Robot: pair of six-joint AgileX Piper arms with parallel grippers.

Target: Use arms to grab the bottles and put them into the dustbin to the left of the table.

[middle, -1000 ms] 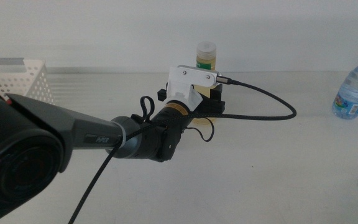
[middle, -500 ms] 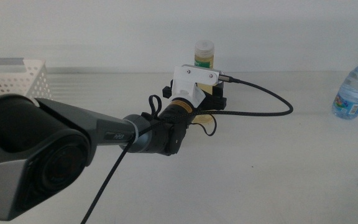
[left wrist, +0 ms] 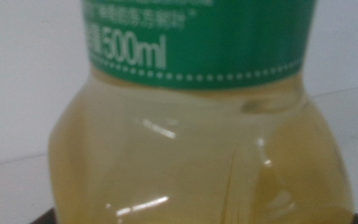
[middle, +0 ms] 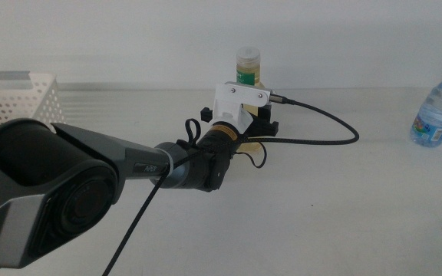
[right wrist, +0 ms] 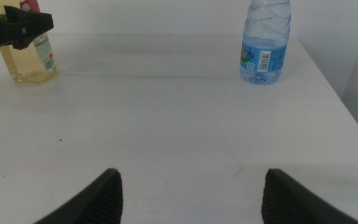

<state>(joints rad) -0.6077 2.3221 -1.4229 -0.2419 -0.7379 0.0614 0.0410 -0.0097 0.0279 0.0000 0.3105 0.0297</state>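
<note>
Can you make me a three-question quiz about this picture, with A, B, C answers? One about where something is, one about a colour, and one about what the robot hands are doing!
1. Where is the white plastic basket with round holes?
A. at the table's left edge
B. beside the water bottle
C. under the arm's gripper

2. What colour is the cap of the small clear water bottle?
A. red
B. blue
C. green

3. How are the right gripper jaws?
A. shut on a bottle
B. spread apart, empty
C. holding the basket

Answers:
1 A, it sits far left in the middle view.
2 B, the cap shows blue.
3 B, bare white table lies between them, while the left gripper is at the clear bottle of pale yellow liquid.
</note>
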